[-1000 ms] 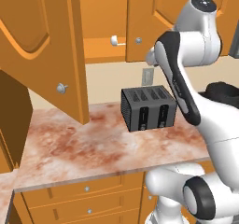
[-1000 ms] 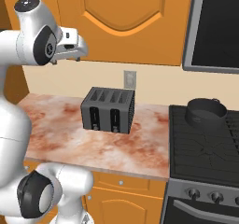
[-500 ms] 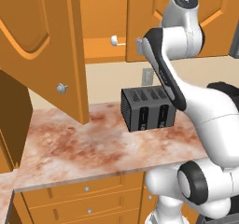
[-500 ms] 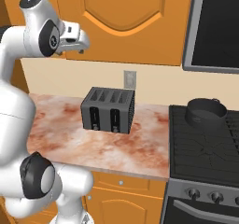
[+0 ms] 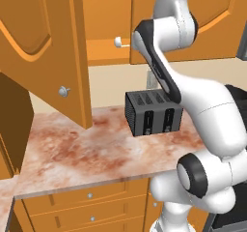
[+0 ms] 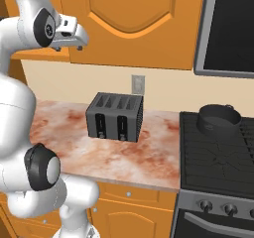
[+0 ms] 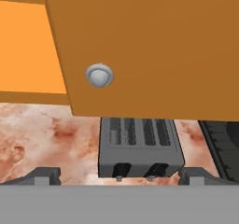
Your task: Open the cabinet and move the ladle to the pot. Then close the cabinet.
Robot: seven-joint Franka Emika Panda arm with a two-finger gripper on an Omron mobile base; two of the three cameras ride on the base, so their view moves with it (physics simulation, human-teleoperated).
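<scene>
One cabinet [image 5: 193, 37] door hangs swung open at the left [image 5: 43, 52], while the other [image 6: 134, 24] is shut, its round silver knob [image 7: 99, 75] straight ahead of the hand. The gripper [image 6: 69, 36] is raised beside that shut door, its jaws spread wide and holding nothing. Below, a black slotted toaster [image 6: 115, 116] stands on the mottled counter [image 6: 74, 148]. The dark pot [image 6: 219, 121] sits on the black stove [image 6: 218, 157], well right of the toaster. I cannot tell where the ladle is.
</scene>
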